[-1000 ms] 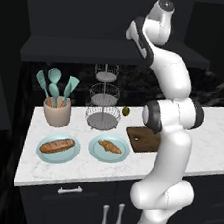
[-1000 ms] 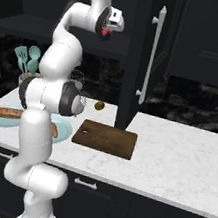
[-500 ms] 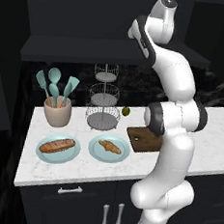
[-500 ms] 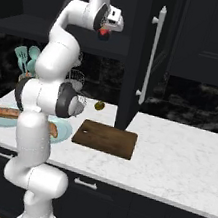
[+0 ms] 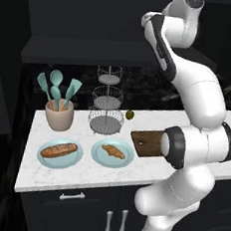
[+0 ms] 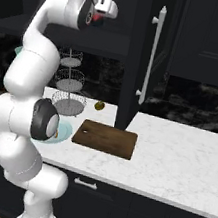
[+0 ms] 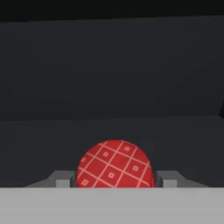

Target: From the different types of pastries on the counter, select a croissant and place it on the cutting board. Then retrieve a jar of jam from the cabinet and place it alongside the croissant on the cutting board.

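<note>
Pincer point(image 7: 115, 183) clenched around the red checkered jam jar point(image 7: 115, 165), seen from the hand camera; left base view shows the croissant point(image 5: 113, 151) on its teal plate point(image 5: 97, 157).

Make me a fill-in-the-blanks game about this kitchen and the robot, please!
1. The croissant lies on a round teal ____.
2. The cutting board has ____ on top of it.
3. The gripper is closed on a jar of jam with a checked ____ lid.
4. The long loaf sits on the plate nearest the cup of ____.

Missing words: plate; nothing; red; utensils
</note>
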### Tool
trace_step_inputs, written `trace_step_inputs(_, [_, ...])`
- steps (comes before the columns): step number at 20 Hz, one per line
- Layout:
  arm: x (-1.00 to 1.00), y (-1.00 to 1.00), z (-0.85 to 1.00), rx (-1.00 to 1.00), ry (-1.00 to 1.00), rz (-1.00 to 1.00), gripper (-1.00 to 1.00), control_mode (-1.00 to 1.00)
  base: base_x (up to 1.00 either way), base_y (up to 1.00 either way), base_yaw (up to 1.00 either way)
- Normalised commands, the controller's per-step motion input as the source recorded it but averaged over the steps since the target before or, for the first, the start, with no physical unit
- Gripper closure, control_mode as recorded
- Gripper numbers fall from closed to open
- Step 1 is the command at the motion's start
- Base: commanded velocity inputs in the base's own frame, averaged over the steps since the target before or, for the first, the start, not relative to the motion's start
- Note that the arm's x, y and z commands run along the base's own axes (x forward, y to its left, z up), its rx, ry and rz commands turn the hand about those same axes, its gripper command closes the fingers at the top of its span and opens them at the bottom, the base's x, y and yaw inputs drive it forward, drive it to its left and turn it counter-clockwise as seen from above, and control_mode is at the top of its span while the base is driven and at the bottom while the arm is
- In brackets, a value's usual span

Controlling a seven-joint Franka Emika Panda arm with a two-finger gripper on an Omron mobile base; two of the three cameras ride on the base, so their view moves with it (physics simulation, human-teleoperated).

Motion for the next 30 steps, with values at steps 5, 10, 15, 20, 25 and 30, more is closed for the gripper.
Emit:
trace_step_inputs(5, [-1.00, 0.00, -0.15, 0.06, -0.33, -0.03, 1.00, -1.00, 0.00, 0.00, 0.00])
trace_step_inputs(10, [-1.00, 0.00, -0.42, 0.03, -0.16, -0.08, 1.00, -1.00, 0.00, 0.00, 0.00])
trace_step_inputs(15, [-0.41, -0.03, -0.26, -0.01, 0.13, -0.01, 1.00, -1.00, 0.00, 0.00, 0.00])
trace_step_inputs(20, [-0.89, -0.36, 0.00, 0.02, 0.29, 0.00, 1.00, -1.00, 0.00, 0.00, 0.00])
trace_step_inputs(25, [-0.99, -0.33, 0.00, 0.07, 0.24, 0.00, 1.00, -1.00, 0.00, 0.00, 0.00])
trace_step_inputs(30, [-0.83, 0.01, -0.52, 0.06, 0.12, -0.01, 1.00, -1.00, 0.00, 0.00, 0.00])
